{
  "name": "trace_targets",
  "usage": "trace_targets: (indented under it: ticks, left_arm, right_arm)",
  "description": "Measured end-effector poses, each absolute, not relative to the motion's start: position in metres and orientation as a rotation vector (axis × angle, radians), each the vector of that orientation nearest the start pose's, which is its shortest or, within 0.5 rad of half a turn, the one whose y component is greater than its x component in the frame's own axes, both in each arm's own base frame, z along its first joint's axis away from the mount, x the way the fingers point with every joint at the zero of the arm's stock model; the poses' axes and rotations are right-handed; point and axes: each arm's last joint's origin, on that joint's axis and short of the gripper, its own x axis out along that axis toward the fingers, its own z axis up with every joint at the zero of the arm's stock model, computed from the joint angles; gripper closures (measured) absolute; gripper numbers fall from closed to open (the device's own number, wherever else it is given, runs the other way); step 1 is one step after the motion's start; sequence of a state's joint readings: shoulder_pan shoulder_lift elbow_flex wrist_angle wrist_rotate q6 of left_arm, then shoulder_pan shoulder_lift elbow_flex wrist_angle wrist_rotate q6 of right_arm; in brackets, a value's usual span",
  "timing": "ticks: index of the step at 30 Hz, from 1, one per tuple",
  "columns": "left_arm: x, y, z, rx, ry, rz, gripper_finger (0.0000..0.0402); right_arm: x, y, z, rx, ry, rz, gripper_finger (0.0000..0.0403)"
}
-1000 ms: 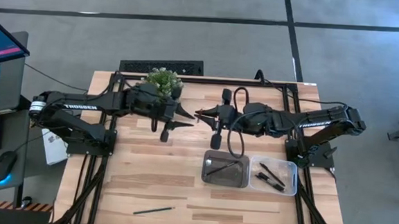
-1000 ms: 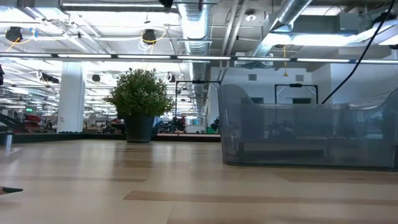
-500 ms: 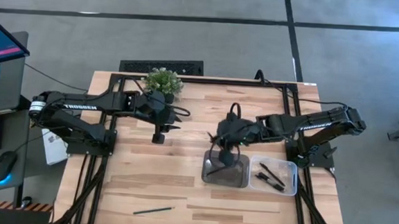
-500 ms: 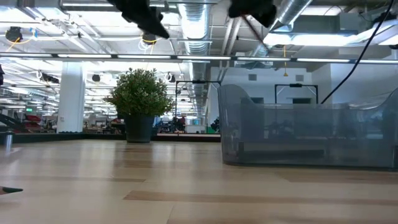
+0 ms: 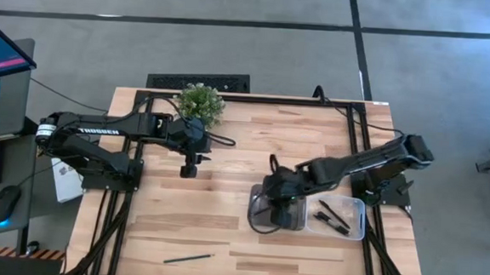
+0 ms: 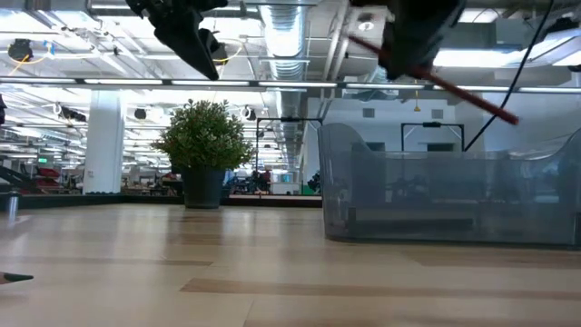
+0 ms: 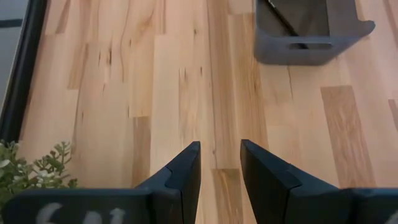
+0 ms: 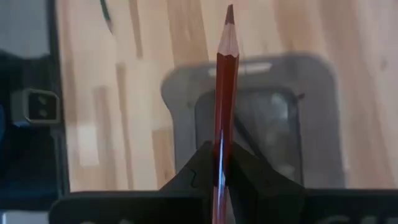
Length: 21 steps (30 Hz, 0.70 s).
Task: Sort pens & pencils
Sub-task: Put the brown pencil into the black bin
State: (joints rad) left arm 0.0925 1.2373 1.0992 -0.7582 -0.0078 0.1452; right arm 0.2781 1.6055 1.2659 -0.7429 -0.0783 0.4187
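Swung right arm from mid-table toward the near side, now stretched low over the grey tray (image 5: 257, 215); drawn left arm back toward the plant (image 5: 200, 101). Right gripper (image 5: 279, 209) over the tray, fingers (image 8: 193, 171) pressed together on a red pencil (image 8: 222, 93), tip sticking out past them and slanting up to the left as seen from table height (image 6: 472, 98). Left gripper (image 5: 188, 170) hanging over bare wood just near of the plant, well left of the tray, fingers (image 7: 183, 171) slightly spread with a narrow gap, holding nothing.

Inside the grey tray, one thin dark pencil (image 7: 283, 22) lying slantwise. Just right of it, touching or nearly so, a clear tray (image 5: 358, 206) holding black pens (image 5: 332, 216). Near the table's near edge, left of centre, a lone dark stick (image 5: 188, 258), well apart from both trays; cannot tell whether pen or pencil. Plant at the far edge. Nothing between the right gripper and the tray.
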Motion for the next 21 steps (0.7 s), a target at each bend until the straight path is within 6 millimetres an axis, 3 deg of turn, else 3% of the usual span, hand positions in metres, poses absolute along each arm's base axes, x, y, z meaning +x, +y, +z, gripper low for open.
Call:
trace_targets:
  ticks: [5,21]
  left_arm:
    - [0.243,0.023,0.302,0.096,0.914,0.028,0.0297]
    - [0.242,0.023,0.302,0.078,0.924,0.035,0.0297]
  right_arm:
    - [0.322,0.091,0.230,0.267,1.245,0.073,0.0355]
    - [0.339,0.075,0.176,0.274,1.430,-0.034,0.0350]
